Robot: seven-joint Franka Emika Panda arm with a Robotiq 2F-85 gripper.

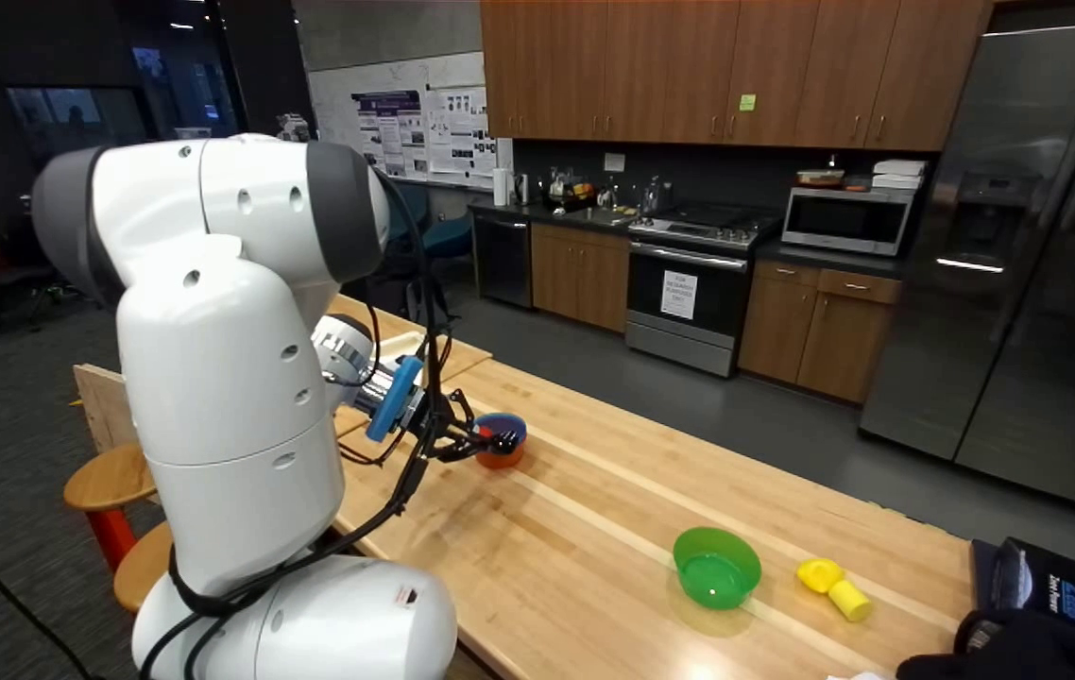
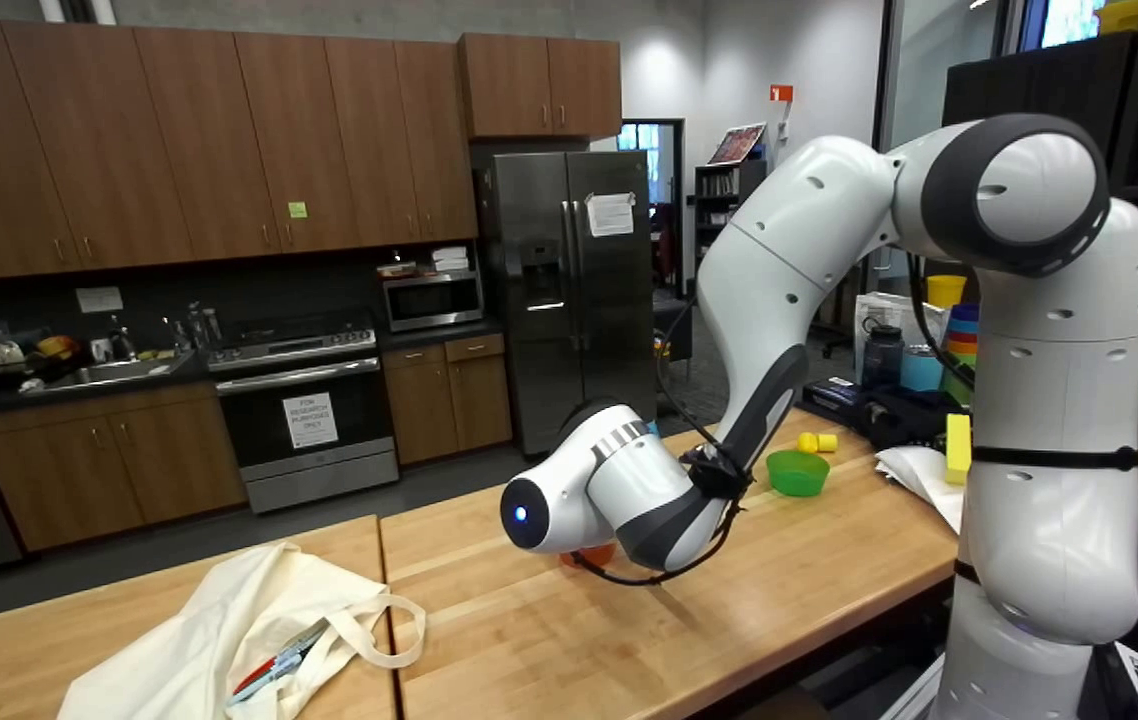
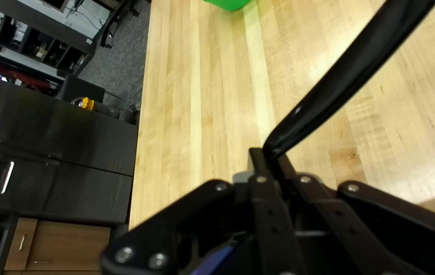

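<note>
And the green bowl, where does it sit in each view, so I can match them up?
In an exterior view: green bowl, lower right of the picture.
In an exterior view: green bowl, right of centre, somewhat below mid-height.
Wrist view: green bowl, near the middle of the top edge, mostly cut off.
Shared landmark: the wooden table.

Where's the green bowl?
In both exterior views, the green bowl is right of the picture's middle, on the wooden table near the yellow thing.
</note>
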